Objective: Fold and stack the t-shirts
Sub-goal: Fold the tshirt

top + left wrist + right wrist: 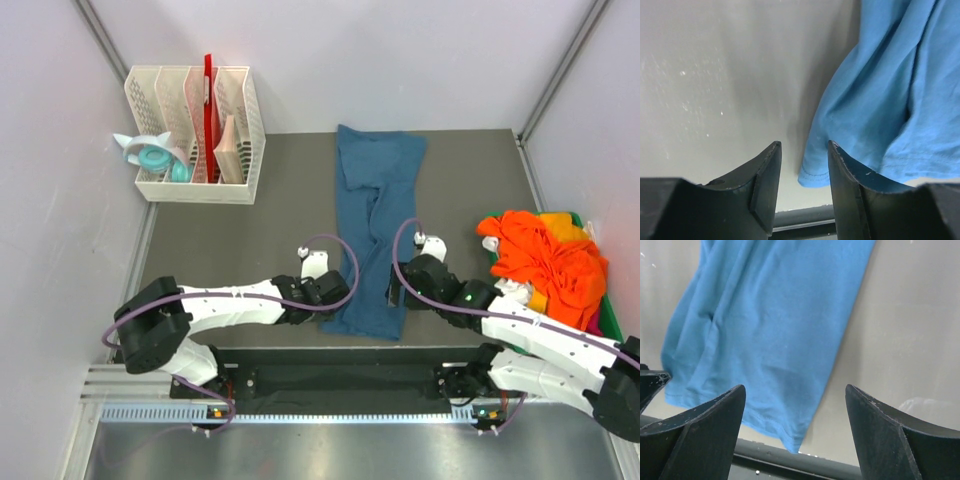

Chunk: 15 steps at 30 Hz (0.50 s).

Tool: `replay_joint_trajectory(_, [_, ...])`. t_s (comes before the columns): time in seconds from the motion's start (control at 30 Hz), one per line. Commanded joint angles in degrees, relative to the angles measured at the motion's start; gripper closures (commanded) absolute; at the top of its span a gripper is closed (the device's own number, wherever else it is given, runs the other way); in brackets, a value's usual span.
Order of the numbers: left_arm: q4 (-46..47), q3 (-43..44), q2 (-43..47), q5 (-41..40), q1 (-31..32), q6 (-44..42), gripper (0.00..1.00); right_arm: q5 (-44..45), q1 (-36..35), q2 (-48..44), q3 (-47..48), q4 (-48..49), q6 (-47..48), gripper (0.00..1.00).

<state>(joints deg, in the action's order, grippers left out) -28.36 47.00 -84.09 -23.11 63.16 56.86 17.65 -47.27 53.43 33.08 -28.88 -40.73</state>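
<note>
- Top view: the teal tee (375, 225) is lying in a long, bunched strip down the middle of the table (250, 240), from the upper centre to the near edge.
- Orange tees (545, 262) are sitting heaped in the bin (612, 325) at right, not yet folded.
- The left gripper (335, 292) and the right gripper (398, 278) are flanking the strip's near hem.
- Left wrist view: the left gripper (804, 145) is holding its jaws narrowly apart and gripping nothing. The tee (880, 100) is filling the right half, its hem corner showing low between the fingers.
- Right wrist view: the right gripper (795, 387) is standing wide open over the tee (775, 315), whose other hem corner is pointing at the lower centre.
- Judgement: the hem grasp for the first fold is not yet made. Next, both jaws need to be pinching the near corners together.
</note>
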Motion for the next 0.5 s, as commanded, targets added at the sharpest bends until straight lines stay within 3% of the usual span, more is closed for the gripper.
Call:
replay_joint_trajectory(0.0, [3.30,-2.00,0.95,1.84,0.92,2.38,0.53,2.48,-3.09,-0.69,-1.88,-0.21,-4.88,0.20])
replay_joint_trajectory(0.2, [6.21,-3.93,-1.25,3.78,1.44,4.22,0.58,3.18,-5.82,-0.78,-3.99,-0.29,-7.95,0.19])
replay_joint_trajectory(0.3, [7.00,-4.90,-0.99,4.22,2.41,5.19,0.67,3.71,-6.70,-1.31,-4.86,-0.73,-9.10,0.20])
replay_joint_trajectory(0.47, [7.35,-6.13,-0.72,4.65,3.11,6.07,0.97,3.53,-8.28,-1.84,-7.24,-0.03,-11.03,0.20])
